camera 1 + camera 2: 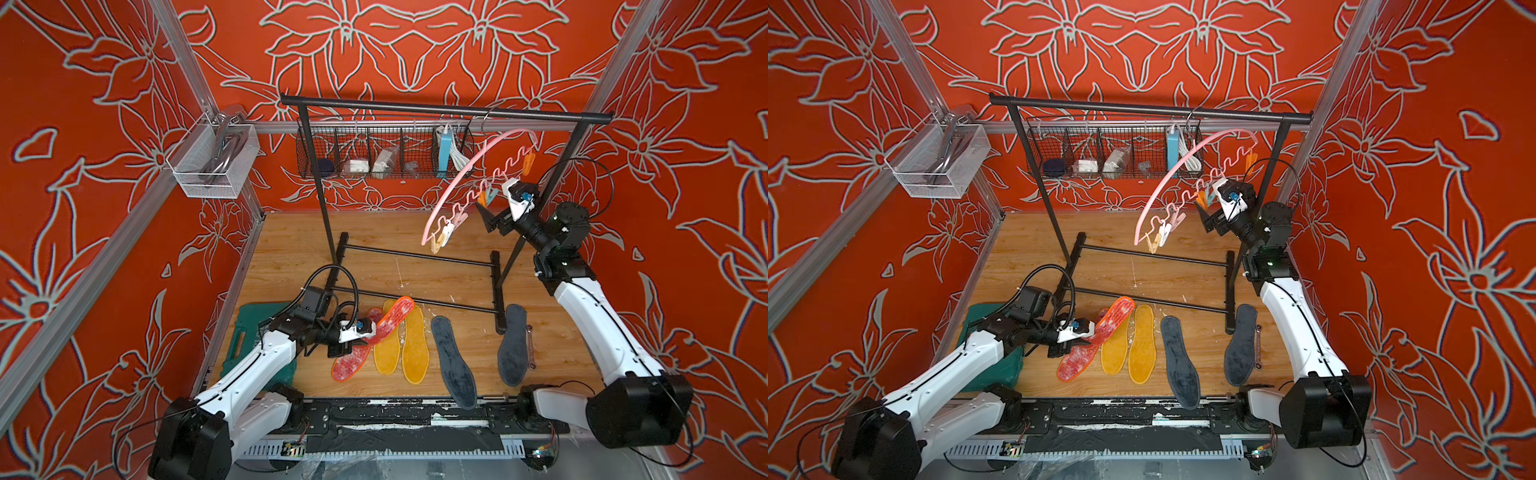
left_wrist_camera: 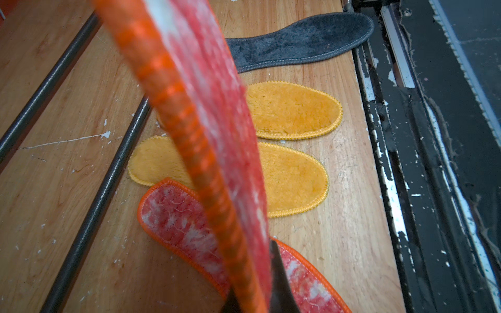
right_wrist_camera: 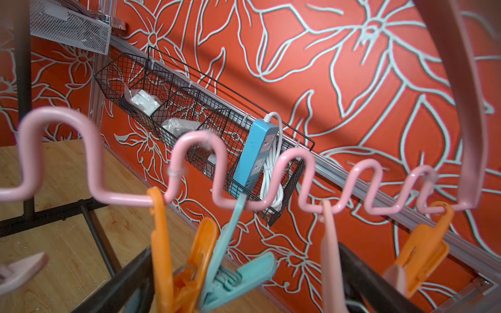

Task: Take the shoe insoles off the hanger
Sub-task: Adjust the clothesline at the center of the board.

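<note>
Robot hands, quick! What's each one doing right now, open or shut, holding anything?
Left gripper: shut on a red-pink insole, lifted above the others.
Right gripper: open, holding nothing, up by the clothespins on the hanger.

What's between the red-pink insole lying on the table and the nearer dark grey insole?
One mustard yellow insole and a second yellow insole, side by side flat on the wood; both top views show them.
</note>
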Controlling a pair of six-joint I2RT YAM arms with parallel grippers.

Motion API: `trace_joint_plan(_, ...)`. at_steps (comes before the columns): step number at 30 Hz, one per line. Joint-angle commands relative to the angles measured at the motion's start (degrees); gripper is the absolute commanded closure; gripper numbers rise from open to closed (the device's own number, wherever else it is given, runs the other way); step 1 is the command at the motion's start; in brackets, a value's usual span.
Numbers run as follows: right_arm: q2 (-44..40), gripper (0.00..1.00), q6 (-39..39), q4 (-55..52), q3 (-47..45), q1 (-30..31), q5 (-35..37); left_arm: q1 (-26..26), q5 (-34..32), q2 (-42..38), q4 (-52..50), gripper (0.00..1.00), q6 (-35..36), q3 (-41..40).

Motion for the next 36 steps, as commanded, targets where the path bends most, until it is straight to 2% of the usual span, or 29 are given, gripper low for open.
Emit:
trace_joint_plan(1,-0.77,0.0,-1.9,2.02,0.69,-0.98,-4.08,0.21,1.65,-0.67,-0.05,1.0,1.02,-0.55)
trace_joint_plan(3,-0.93,0.0,-3.56,1.71,0.85,-1.07,-6.31,0.23,1.65,-0.65,0.03,1.0,1.07,-0.61)
trace_joint_plan(6,-0.68,0.0,-6.18,-0.01,2.09,-1.15,-5.93,0.25,1.65,-0.63,0.06,1.0,1.24,-0.62)
trace_joint_plan(11,1.31,0.0,-14.79,-7.47,6.61,-1.31,-6.25,0.29,1.91,-0.64,0.04,1.0,1.26,-0.49)
trace_joint_plan(15,2.4,0.0,-23.51,-14.9,10.04,-1.33,-8.67,0.3,1.74,-2.95,0.03,1.0,1.2,-0.71)
trace_joint_plan(18,2.27,0.01,-32.91,-20.92,10.83,-1.33,-10.62,0.43,1.73,-3.21,0.05,1.0,1.11,-1.01)
trace_joint_plan(22,1.56,0.0,-43.44,-26.87,9.5,-1.16,-6.86,0.38,1.83,-3.34,-0.14,1.0,1.06,-0.97)
trace_joint_plan(24,0.33,0.0,-46.46,-25.79,6.63,-1.18,-3.53,0.38,1.98,-3.44,-0.14,1.0,0.98,-1.02)
trace_joint_plan(27,-1.42,0.0,-49.27,-18.17,0.72,-1.19,1.02,0.51,2.22,-3.27,-0.05,1.0,1.11,-1.05)
trace_joint_plan(29,-1.94,0.0,-50.93,-14.49,-1.37,-1.07,1.41,0.47,2.6,-3.01,0.08,1.0,1.08,-0.97)
trace_joint_plan(36,-2.42,0.0,-48.55,-7.17,-2.51,-1.09,0.61,0.47,2.8,-2.72,-0.14,1.0,1.03,-0.65)
